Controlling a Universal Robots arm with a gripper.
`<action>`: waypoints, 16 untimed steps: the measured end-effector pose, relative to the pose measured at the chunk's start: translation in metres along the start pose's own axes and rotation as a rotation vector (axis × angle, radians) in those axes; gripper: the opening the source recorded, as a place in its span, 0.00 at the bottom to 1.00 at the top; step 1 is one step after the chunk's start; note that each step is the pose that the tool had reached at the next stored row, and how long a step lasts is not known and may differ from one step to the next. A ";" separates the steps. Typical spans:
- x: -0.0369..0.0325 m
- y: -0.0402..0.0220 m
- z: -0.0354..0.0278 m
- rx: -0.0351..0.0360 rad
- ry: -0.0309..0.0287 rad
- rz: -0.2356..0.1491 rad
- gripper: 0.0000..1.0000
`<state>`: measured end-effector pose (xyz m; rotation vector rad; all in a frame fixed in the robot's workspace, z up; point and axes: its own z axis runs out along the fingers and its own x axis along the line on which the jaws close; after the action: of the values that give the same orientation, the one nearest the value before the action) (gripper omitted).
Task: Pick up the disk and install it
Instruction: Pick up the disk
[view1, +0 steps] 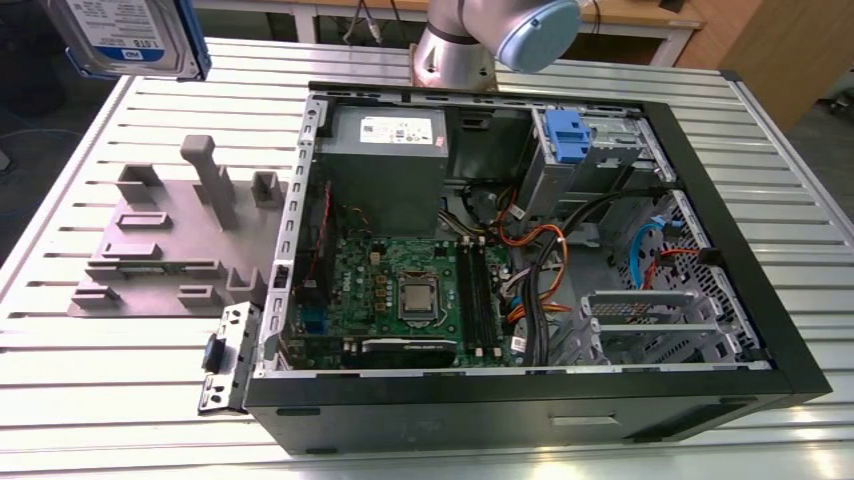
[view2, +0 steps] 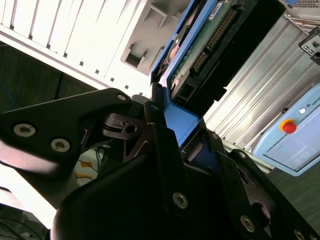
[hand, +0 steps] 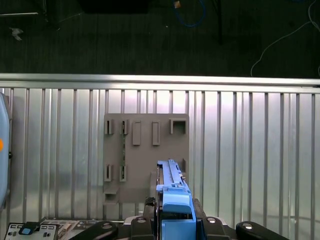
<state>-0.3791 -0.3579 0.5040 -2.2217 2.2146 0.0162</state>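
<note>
Holding the disk (view1: 127, 35) by its blue carrier, the gripper (view2: 186, 126) is clamped on it in the second wrist view. Disk is raised clear of the worktop (view1: 80, 400), above its far corner on the exterior view's left. Grey fixture plate (view1: 160, 245) lies near that side's edge, with the open computer case (view1: 534, 405) just beside it.

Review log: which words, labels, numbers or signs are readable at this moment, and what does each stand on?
No text is clear enough to quote.
On the disk, white-and-blue label in the exterior view: print too small to read.
On the power supply, white sticker: print too small to read.
On the pendant, second wrist view: marking blurred and cut off.
</note>
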 end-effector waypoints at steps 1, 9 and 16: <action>0.0000 -0.0004 0.0000 0.0000 0.0000 0.000 0.36; 0.0000 -0.0024 0.0000 0.0000 0.0000 0.000 0.36; 0.0000 -0.0046 -0.0001 -0.0001 0.0000 0.000 0.36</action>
<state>-0.3745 -0.3579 0.5041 -2.2218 2.2146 0.0163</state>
